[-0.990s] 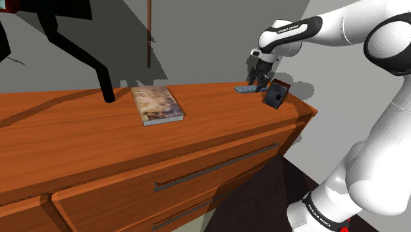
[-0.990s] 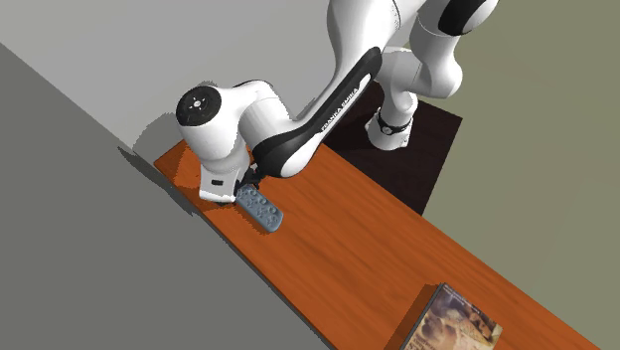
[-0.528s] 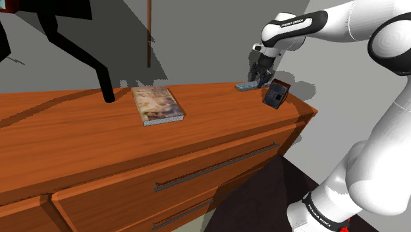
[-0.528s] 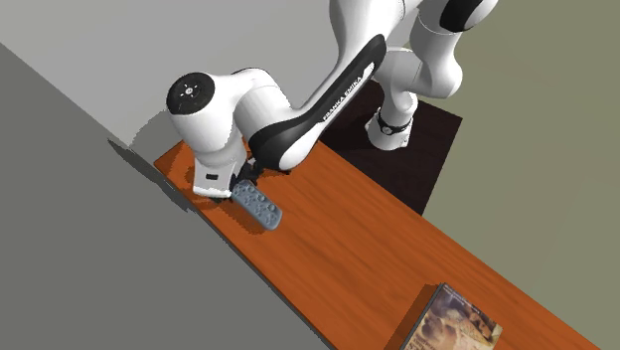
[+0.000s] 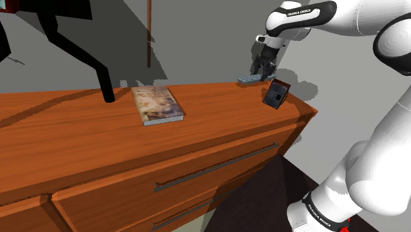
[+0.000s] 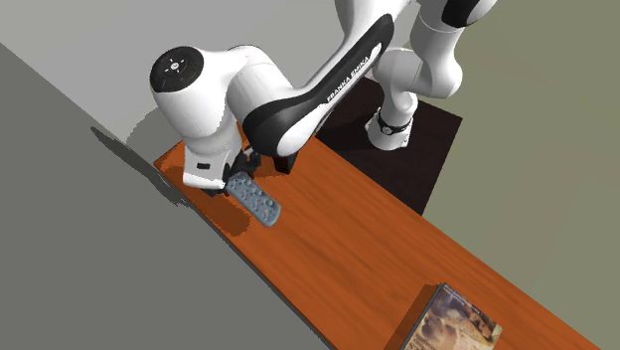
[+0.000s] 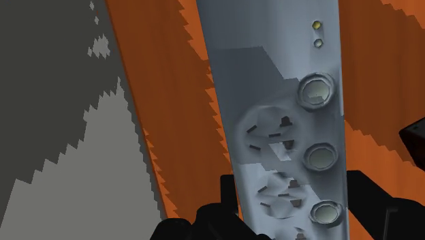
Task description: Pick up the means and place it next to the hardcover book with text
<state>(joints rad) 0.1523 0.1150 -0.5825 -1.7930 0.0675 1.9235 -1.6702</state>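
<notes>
1. Grey-blue plastic: 1 long remote (image 5: pixel 248 80) is clasped at one end by the black gripper (image 5: pixel 260 71), whose fingers are closed on its 2 long edges.
2. In the wrist view the remote (image 7: pixel 286 136) runs straight away from the gripper (image 7: pixel 293 208). A black finger (image 7: pixel 228 198) presses each side, and the round buttons face the camera.
3. In the second exterior view the remote (image 6: pixel 256 201) sticks out from under the white hand, over the corner of the orange wooden surface (image 6: pixel 358 239) that lies against the grey wall. This is at the end nearest the robot's stand.
4. A shadow lies on the wood beside the remote. Whether it touches the surface (image 5: pixel 85 132) or hangs just above it cannot be told.
5. In the second exterior view the gripper (image 6: pixel 243 171) is largely covered by the arm's wrist, as is the held end of the remote.
6. 1 hardcover book (image 5: pixel 158 104) with a picture cover lies flat near the middle of the surface, well apart from the remote. In the second exterior view the book (image 6: pixel 452 320) is cut off by the picture's lower edge.
7. 1 small dark box (image 5: pixel 276 93) with a reddish edge stands tilted at the end edge of the surface, just beside the remote. What it is cannot be made out.
8. 1 black slanted leg (image 5: pixel 99 72) stands on the surface near the back edge, beside the book. Its top is cut off.
9. 2 long drawer handles (image 5: pixel 217 166) show on the front below the surface.
</notes>
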